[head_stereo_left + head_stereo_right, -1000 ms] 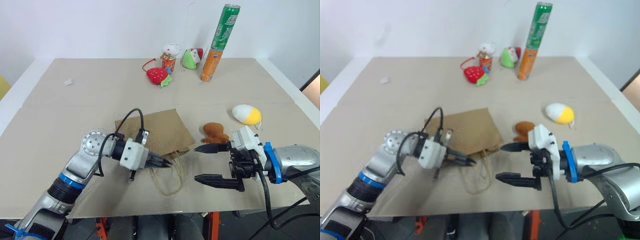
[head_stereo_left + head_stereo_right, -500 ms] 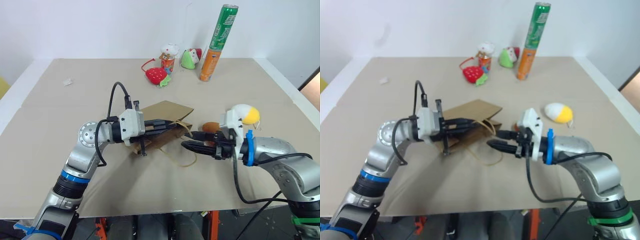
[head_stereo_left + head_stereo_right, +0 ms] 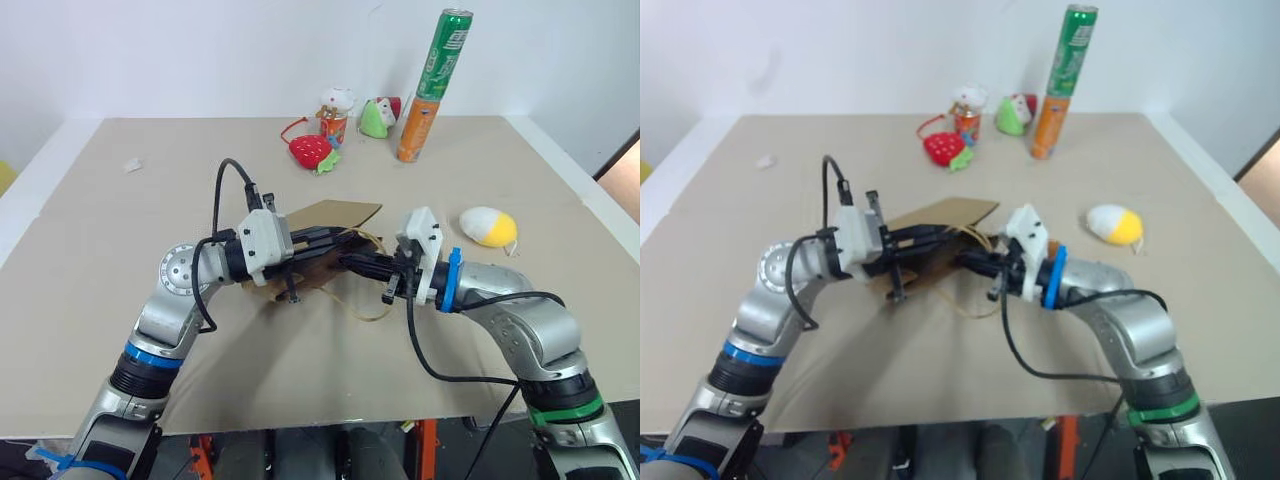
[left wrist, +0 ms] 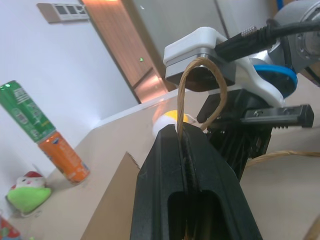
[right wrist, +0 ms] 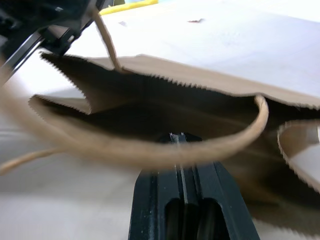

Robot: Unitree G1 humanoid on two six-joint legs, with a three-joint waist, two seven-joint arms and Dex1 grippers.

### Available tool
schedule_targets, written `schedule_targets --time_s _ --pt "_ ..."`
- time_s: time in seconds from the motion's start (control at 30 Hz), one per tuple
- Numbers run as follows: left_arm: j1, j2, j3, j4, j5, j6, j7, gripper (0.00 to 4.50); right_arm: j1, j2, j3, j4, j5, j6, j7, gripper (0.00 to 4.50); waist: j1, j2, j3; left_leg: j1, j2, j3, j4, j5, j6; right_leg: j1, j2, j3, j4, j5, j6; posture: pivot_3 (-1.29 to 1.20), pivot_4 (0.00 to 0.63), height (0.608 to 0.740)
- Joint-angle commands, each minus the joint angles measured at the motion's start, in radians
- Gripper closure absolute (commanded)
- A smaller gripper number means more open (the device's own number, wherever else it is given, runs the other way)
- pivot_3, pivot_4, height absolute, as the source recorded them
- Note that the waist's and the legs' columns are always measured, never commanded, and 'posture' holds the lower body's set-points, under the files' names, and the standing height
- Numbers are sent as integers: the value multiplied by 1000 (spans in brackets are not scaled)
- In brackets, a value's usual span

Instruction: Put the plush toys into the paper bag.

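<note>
At mid-table, the paper bag (image 3: 325,222) is being opened, its upper edge lifted by a handle clamped in the closed left gripper (image 3: 335,238). The right gripper (image 3: 352,264), fingers together, is pushed into the bag's mouth, not gripping its edge. Next, the mouth should be spread. The egg-shaped plush toy (image 3: 489,226) lies well apart, unpacked.

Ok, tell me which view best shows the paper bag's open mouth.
The right wrist view: it looks straight into the paper bag, serrated edges parted, interior dark. The eye views show the bag side-on between the grippers; the left wrist view shows a corner and a handle loop.
</note>
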Motion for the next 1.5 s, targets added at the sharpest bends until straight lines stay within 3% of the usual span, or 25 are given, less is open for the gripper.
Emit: schedule_targets --time_s 0.03,0.33,0.57,1.2,1.5 --pt "-5 -23 11 -33 10 2 48 4500 -23 30 43 18 -65 -26 -31 4474 0 0 0 0 0 0 0 0 0 0 0 0 0 0 0 0 150 740" --pt "-45 -67 71 -23 57 31 213 4500 63 69 160 84 -271 -107 -124 4474 0 0 0 0 2 2 0 0 0 -1 1 1 0 0 0 0 150 740" --pt "-57 -92 87 -68 76 79 307 4500 93 160 155 123 -305 -94 -179 4474 -1 0 0 0 6 4 1 0 -1 -1 5 2 0 2 -1 0 150 740" --pt "-167 -40 31 -140 100 -28 190 4500 79 174 133 150 -316 -95 -167 4474 -1 0 0 0 8 6 1 -1 -3 -3 6 4 0 2 -2 0 150 740" --pt "-191 -41 39 -129 183 -141 225 4500 83 168 123 148 -317 -96 -164 4474 -1 0 0 0 8 7 1 -1 -3 -4 6 5 0 2 -2 0 150 740"
